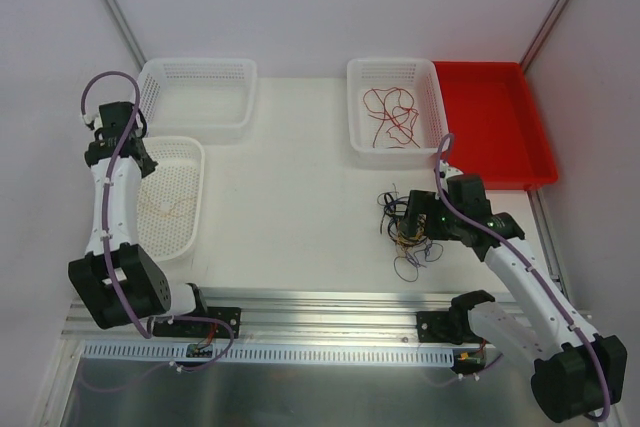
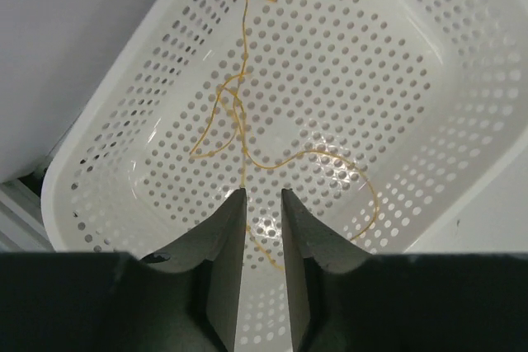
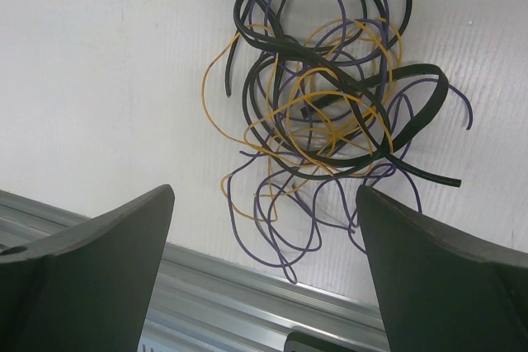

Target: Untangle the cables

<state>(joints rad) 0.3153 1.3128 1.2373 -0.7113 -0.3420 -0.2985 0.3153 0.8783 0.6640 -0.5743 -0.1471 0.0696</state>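
Observation:
A tangle of black, purple and yellow-orange cables [image 1: 410, 235] lies on the white table near its front edge, right of centre. My right gripper [image 1: 404, 215] hovers just over it, jaws wide open and empty. In the right wrist view the tangle [image 3: 330, 113] sits beyond the right gripper [image 3: 264, 195]. One yellow-orange cable [image 2: 243, 113] lies loose in the left white basket [image 2: 412, 63]. My left gripper [image 2: 264, 195] hangs above that basket [image 1: 195, 152], its jaws a narrow gap apart with nothing between them. Red cables [image 1: 390, 112] lie in the back right basket [image 1: 360, 142].
An empty white basket [image 1: 200, 92] stands at the back left. A red tray [image 1: 500, 127] sits at the back right beside the basket with the red cables. An aluminium rail [image 3: 247, 302] runs along the table's near edge, close to the tangle.

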